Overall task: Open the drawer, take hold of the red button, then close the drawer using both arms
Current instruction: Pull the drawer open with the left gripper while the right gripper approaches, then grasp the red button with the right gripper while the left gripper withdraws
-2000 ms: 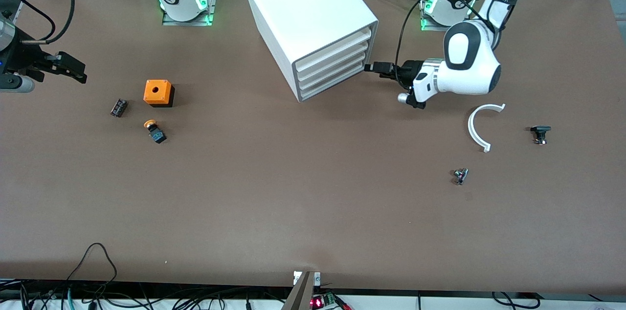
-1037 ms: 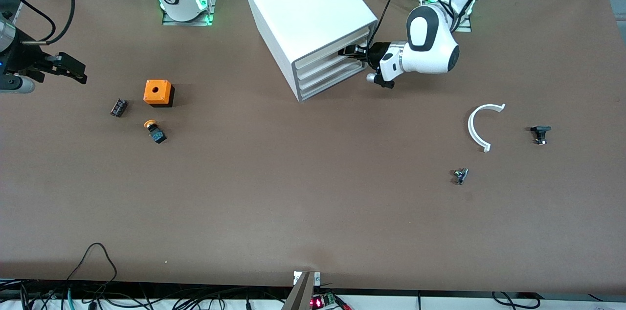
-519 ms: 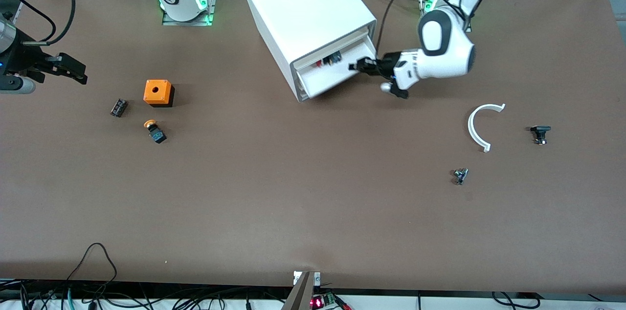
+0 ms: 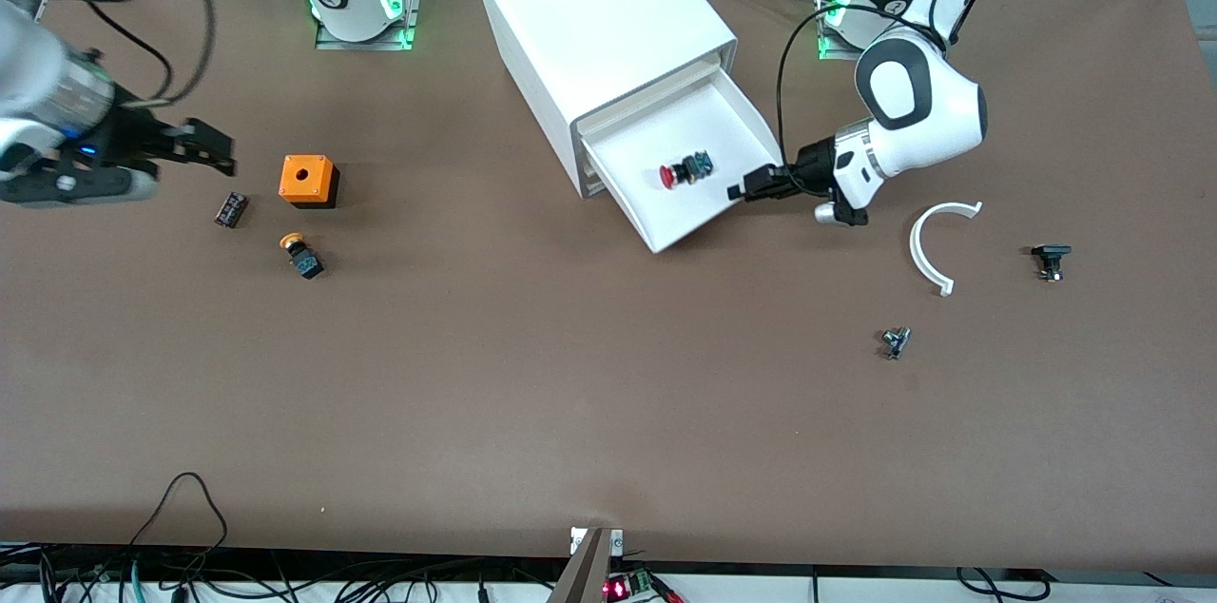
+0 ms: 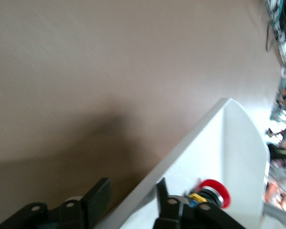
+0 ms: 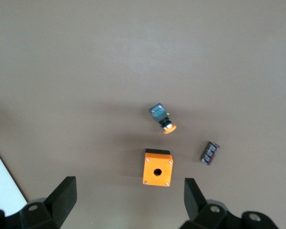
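The white cabinet [image 4: 589, 4] stands at the table's back middle. One drawer [image 4: 704, 227] is pulled far out toward the front camera. The red-capped button [image 4: 685, 170] lies on its side in the drawer and also shows in the left wrist view [image 5: 212, 193]. My left gripper [image 4: 746, 186] is at the drawer's front corner. Its jaws are open and straddle the drawer's front wall [image 5: 190, 143], one finger inside, one outside [image 5: 131, 198]. My right gripper [image 4: 204, 146] is open and empty over the table beside the orange box; it also shows in the right wrist view [image 6: 128, 200].
Toward the right arm's end lie an orange box with a hole [image 4: 308, 181], an orange-capped button [image 4: 301, 254] and a black cylinder [image 4: 230, 208]. Toward the left arm's end lie a white curved piece [image 4: 927, 246], a black part [image 4: 1051, 259] and a small metal part [image 4: 895, 341].
My left gripper reached the cabinet front and drew the drawer out toward the front camera, baring the red button. My right gripper moved toward the orange box.
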